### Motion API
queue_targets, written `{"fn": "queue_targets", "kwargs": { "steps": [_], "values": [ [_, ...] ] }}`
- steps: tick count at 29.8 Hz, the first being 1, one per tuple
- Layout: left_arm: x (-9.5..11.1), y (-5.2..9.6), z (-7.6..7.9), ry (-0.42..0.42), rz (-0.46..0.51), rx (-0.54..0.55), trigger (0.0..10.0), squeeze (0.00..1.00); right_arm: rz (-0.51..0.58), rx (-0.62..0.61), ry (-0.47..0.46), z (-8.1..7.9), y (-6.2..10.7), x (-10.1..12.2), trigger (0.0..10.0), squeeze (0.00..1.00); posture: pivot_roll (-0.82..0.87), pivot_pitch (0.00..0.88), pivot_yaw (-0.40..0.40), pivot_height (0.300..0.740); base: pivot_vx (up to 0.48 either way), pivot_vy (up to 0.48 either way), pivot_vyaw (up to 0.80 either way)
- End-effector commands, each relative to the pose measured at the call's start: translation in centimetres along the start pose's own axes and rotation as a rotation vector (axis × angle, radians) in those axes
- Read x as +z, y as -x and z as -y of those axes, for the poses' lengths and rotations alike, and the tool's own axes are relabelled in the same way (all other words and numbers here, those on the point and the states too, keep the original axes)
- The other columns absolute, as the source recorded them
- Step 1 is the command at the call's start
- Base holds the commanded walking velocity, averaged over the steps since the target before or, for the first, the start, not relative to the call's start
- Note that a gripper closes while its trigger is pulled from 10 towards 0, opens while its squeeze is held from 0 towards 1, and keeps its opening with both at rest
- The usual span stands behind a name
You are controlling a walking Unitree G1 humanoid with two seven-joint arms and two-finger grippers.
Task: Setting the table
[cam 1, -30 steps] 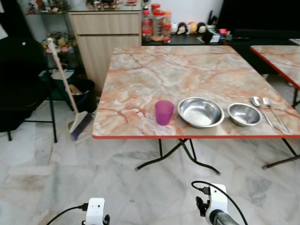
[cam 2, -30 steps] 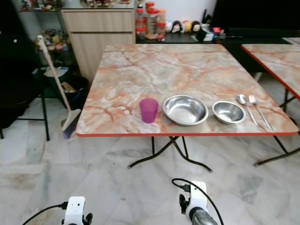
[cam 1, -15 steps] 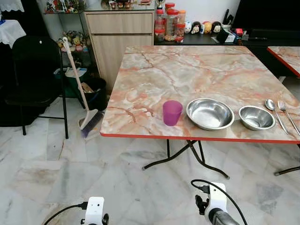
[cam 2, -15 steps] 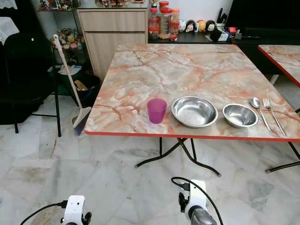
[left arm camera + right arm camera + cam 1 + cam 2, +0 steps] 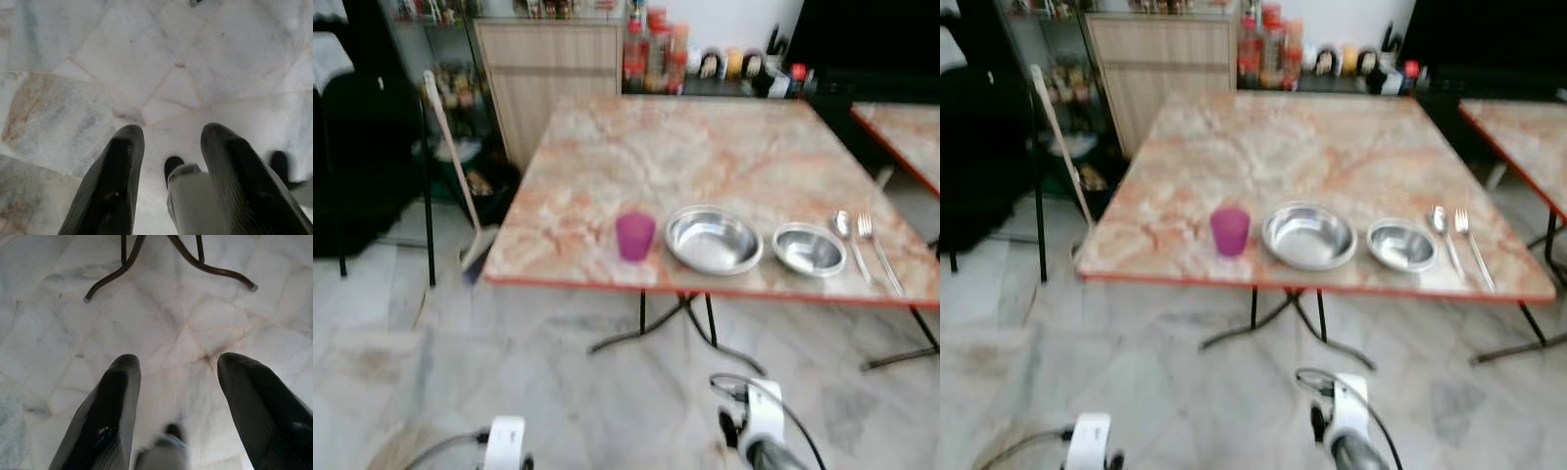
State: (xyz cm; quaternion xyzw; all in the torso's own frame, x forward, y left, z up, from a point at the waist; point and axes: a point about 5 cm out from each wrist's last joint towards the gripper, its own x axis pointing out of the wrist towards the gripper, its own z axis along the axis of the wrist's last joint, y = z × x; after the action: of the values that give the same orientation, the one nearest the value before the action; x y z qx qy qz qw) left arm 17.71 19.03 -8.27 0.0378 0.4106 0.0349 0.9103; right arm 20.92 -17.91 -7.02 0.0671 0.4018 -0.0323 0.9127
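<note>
Along the near edge of a marble-patterned table [image 5: 724,147] stand a purple cup [image 5: 634,236], a large steel bowl [image 5: 713,239], a smaller steel bowl [image 5: 809,249], then a spoon [image 5: 846,237] and a fork [image 5: 875,245] side by side. Both arms hang low, well short of the table. My left gripper [image 5: 168,134] is open over the marble floor, nothing between its fingers. My right gripper [image 5: 176,367] is open too, pointing down at the floor near the table's metal legs [image 5: 146,259]. The head views are blurred.
A broom [image 5: 455,186] leans left of the table beside a black chair [image 5: 362,166]. A wooden cabinet [image 5: 548,73] and a shelf with jars [image 5: 651,44] stand behind. A second table [image 5: 901,137] is at the right. Open marble floor [image 5: 558,392] lies before the table.
The whole picture has shifted and blurred, so the camera has moved. The tableware has not moved on the table, and both arms still hang low.
</note>
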Motion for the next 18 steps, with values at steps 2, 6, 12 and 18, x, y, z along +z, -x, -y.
{"fn": "queue_targets", "kwargs": {
  "steps": [2, 6, 12, 18],
  "values": [
    [0.0, 0.0, 0.8, 0.010, 0.005, -0.017, 10.0, 0.00, 0.008, -0.021, 0.003, 0.7, 0.1, 0.2, 10.0, 0.00, 0.04, 0.000, -0.009, 0.719, 0.000, -0.371, 0.00],
    [0.1, 0.0, 0.8, 0.011, 0.009, -0.017, 10.0, 0.00, 0.012, -0.019, 0.005, 0.6, 0.1, 0.2, 10.0, 0.00, 0.04, 0.000, -0.011, 0.719, 0.000, -0.371, 0.00],
    [0.2, 0.0, 0.9, 0.011, 0.012, -0.020, 10.0, 0.00, 0.018, -0.021, 0.004, 0.7, 0.0, 0.4, 10.0, 0.00, 0.04, 0.000, -0.013, 0.719, 0.000, -0.364, 0.00],
    [1.1, -0.2, 1.0, 0.015, 0.045, -0.022, 10.0, 0.00, 0.019, -0.022, 0.006, 0.7, 0.0, 0.4, 10.0, 0.00, 0.05, 0.000, -0.013, 0.719, 0.000, -0.300, 0.00]
  ]
}}
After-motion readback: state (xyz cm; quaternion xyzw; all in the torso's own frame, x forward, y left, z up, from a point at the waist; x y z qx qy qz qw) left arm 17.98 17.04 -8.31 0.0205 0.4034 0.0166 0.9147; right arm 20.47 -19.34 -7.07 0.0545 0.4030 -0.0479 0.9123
